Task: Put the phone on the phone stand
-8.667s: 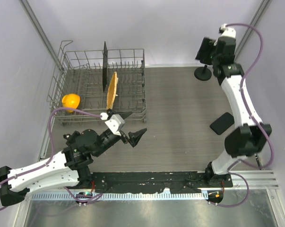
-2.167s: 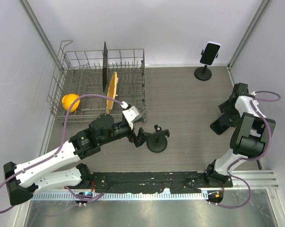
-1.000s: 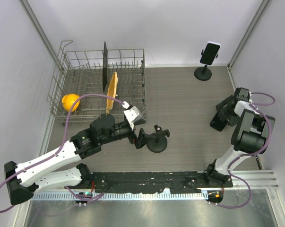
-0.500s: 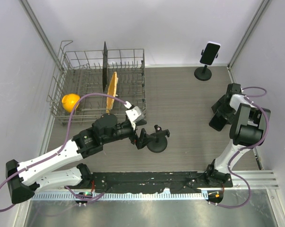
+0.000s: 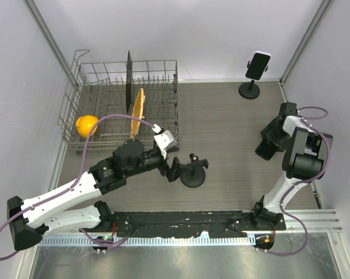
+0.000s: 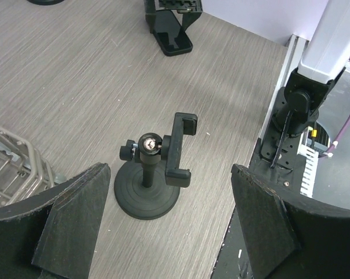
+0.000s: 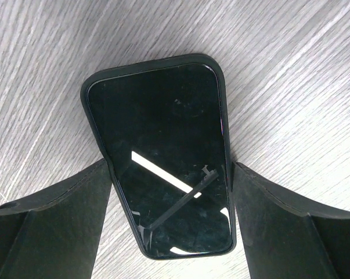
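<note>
1. Over on the right of the tabletop [image 5: 221, 122], first risk: the phone [image 7: 163, 157] lies flat, screen up, with thin edges. My right pincer [image 7: 170, 168] could skid it or drop it on the lift if the fingers [image 7: 58, 203] catch too little edge.
2. Second risk: the empty phone stand [image 6: 145, 197] has a narrow clamp [image 6: 177, 145]. A tilted phone could miss it or tip the stand.
3. Right pincer: fingers apart, straddling the phone's long edges, just beside or touching. Can't tell if they press yet.
4. Left pincer [image 6: 170, 168]: spread wide, empty, hovering around the stand mid-tabletop.
5. Phone sits between my right fingers, well apart from that stand.
</note>
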